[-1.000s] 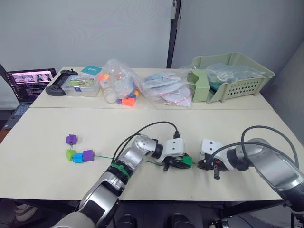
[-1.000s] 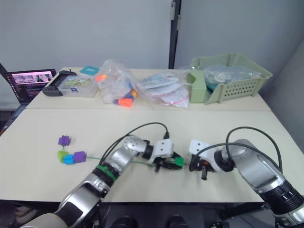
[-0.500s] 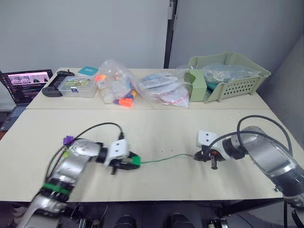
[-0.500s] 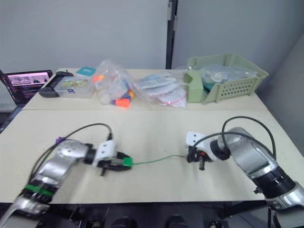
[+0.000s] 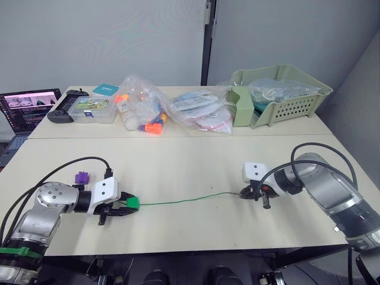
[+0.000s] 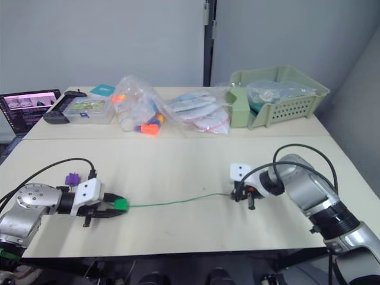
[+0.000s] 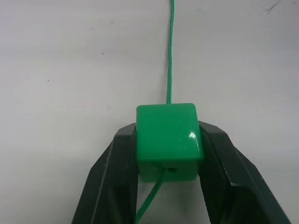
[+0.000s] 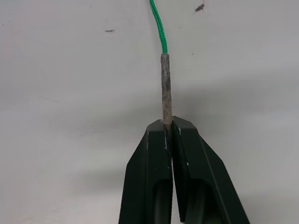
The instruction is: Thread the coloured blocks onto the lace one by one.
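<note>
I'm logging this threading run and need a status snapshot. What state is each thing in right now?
Left hand: shut on the dark green block.
Dark green block: threaded, the lace passing through its hole.
Lace: stretched across the table between both hands.
Right hand: shut on the lace's stiff tip.
Purple block: on the table, threaded on the lace.
Laptop: open, screen lit.

No text, label, brand or number is legible anywhere, not even on the laptop screen [image 5: 27,102] or the clear box [image 5: 90,108].

An office-like lab: plain tables [image 5: 196,166], a laptop [image 5: 27,107], bagged supplies [image 5: 142,110], partition walls [image 5: 107,41].
</note>
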